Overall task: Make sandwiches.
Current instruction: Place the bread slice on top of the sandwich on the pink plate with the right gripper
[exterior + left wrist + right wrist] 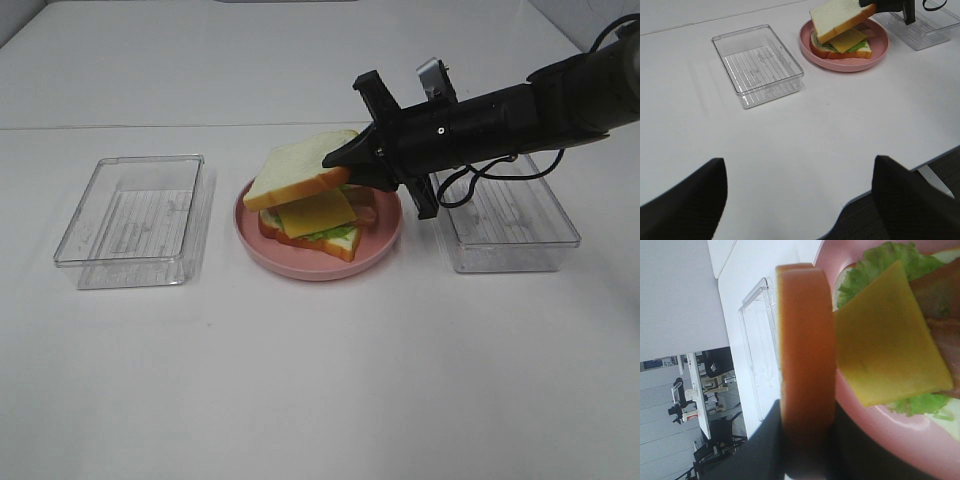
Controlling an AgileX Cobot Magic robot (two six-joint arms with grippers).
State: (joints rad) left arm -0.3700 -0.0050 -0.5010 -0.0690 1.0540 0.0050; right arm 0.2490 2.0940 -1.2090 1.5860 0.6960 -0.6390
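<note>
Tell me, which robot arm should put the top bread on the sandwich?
The right one, probably. The right gripper is shut on the top bread slice, holding it tilted just above the cheese on the pink plate. The left gripper is open, holds nothing and sits far away.

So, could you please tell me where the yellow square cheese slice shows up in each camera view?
Exterior high: yellow square cheese slice at centre, on the stack below the lifted bread.
Left wrist: cheese far from the camera, partly under that bread.
Right wrist: cheese fills the middle, beside the bread's crust.
Shared landmark: round pink plate beneath it.
</note>
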